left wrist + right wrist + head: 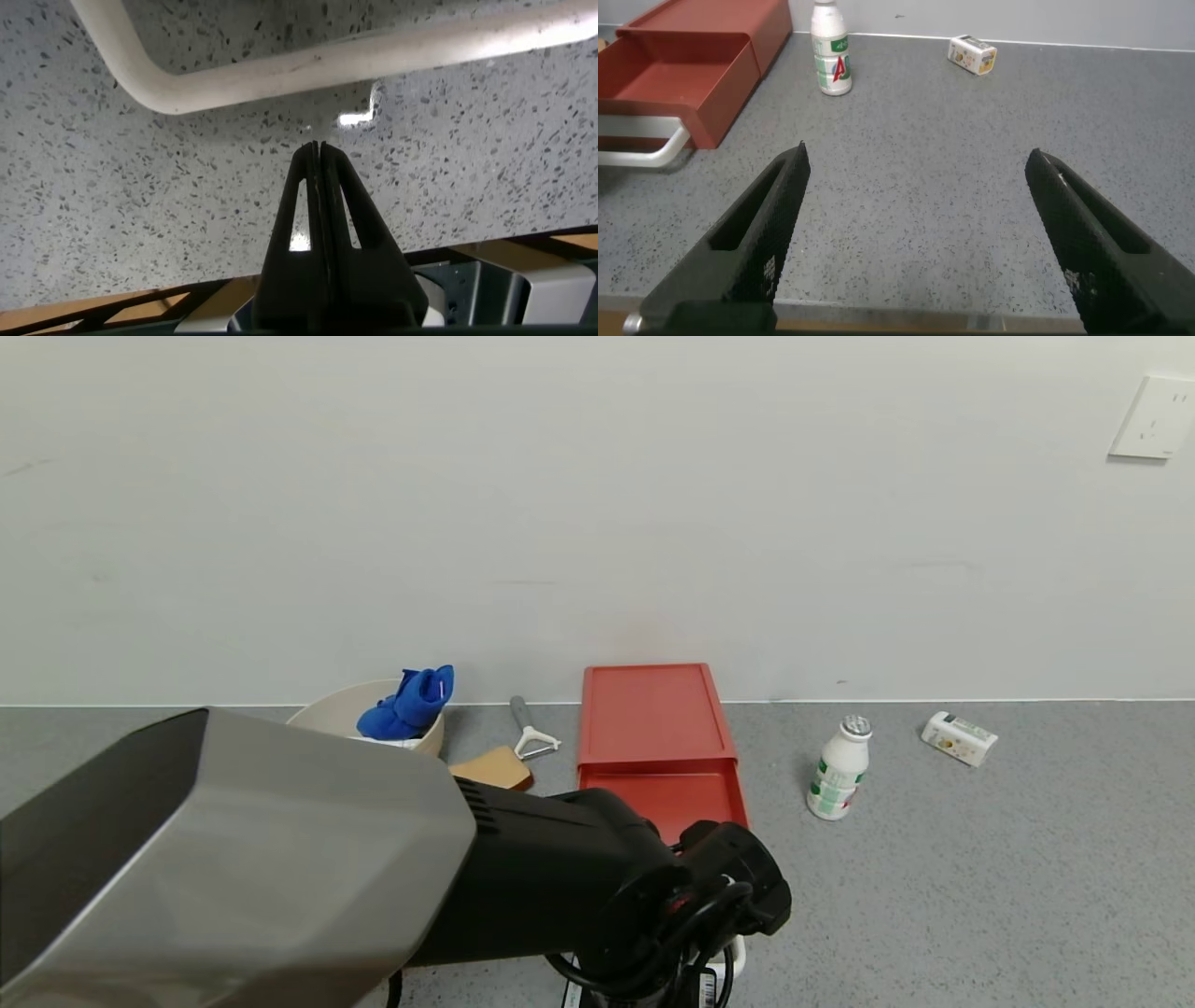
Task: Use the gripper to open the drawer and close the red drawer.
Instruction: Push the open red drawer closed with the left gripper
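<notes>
Left gripper [316,149] hangs over the grey countertop [980,877] with its two fingers pressed together, holding nothing; the drawer's white loop handle [308,65] lies just beyond the fingertips, apart from them. From the head camera, the left arm's silver-grey casing [233,868] and black wrist fill the near foreground and hide the front of the pulled-out tray and most of the handle. Right gripper [920,243] is held well above the counter on the far side of the drawer from the left arm, fingers spread wide and empty.

The drawer [653,737], a flat red box, sits against the wall with its tray slid out toward the robot. To its left are a cream bowl [327,714] holding a blue cloth [411,702], a wooden board [493,768], and a peeler [530,728]. To its right stands a small white bottle [838,768], and farther right a little white carton [959,738] lies on its side.
</notes>
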Robot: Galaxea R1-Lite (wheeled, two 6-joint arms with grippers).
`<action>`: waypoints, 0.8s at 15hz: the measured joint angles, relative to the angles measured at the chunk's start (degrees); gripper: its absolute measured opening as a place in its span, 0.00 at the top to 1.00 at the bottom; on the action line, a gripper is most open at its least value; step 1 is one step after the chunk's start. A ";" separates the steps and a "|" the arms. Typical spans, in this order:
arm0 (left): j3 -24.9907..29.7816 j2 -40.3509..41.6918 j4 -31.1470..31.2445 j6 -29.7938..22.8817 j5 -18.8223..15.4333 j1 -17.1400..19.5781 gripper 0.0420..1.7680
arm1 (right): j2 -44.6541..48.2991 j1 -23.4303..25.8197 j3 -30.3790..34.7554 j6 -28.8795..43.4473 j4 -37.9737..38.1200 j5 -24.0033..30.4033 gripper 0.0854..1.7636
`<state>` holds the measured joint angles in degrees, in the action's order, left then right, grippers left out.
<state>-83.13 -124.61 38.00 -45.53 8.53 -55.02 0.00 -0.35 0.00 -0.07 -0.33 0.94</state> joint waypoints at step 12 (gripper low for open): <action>-3.74 -1.90 -0.79 -0.39 6.21 0.94 0.96 | 0.00 -0.02 0.00 -0.09 0.12 0.00 0.04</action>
<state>-86.87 -126.51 37.21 -45.92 14.74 -54.08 0.00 -0.38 0.00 -0.16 -0.21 0.94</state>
